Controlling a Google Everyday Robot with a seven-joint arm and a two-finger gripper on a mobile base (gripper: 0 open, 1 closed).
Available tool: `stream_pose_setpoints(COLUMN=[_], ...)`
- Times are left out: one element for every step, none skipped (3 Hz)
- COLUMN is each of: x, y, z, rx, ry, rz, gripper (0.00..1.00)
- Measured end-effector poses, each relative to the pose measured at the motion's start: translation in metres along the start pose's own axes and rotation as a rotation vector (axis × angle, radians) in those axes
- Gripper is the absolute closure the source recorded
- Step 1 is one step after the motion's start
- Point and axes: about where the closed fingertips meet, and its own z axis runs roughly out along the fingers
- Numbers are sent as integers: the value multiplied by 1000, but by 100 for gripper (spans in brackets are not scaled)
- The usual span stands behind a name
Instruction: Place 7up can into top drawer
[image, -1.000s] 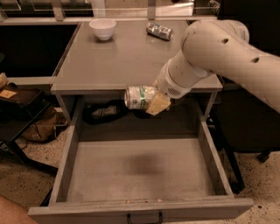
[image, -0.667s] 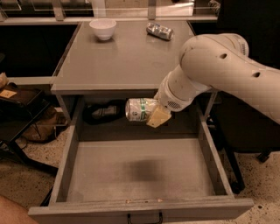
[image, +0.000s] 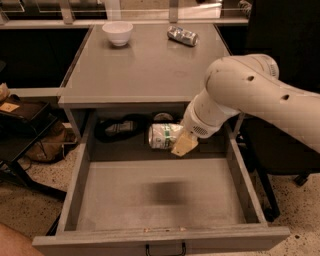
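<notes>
The 7up can (image: 164, 136), white and green with silver ends, lies on its side in my gripper (image: 176, 141), held above the back of the open top drawer (image: 160, 192). The gripper is shut on the can; one tan finger pad (image: 184, 145) shows at the can's right end. The white arm comes in from the right and hides part of the drawer's back right corner. The can's shadow falls on the drawer's flat grey bottom. The drawer's black handle (image: 165, 249) shows at the lower edge.
A white bowl (image: 118, 32) and a shiny silver-and-dark can (image: 182, 35) sit at the back of the grey tabletop (image: 145, 70). A dark object (image: 117, 128) lies behind the drawer under the tabletop. A black stand is at the left on the speckled floor.
The arm has lowered and moved slightly right with the can, bringing it from in front of the tabletop's edge down to the drawer's back. The grip is unchanged.
</notes>
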Motion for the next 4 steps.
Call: stream_pose_setpoints(x=[26,50,74,81], y=[13,30,44,58], z=[18,31,45,68], rx=[-36,-62,-75,-123], ry=[44,77,99,89], rz=[55,109,159,157], gripper=[100,100,100,100])
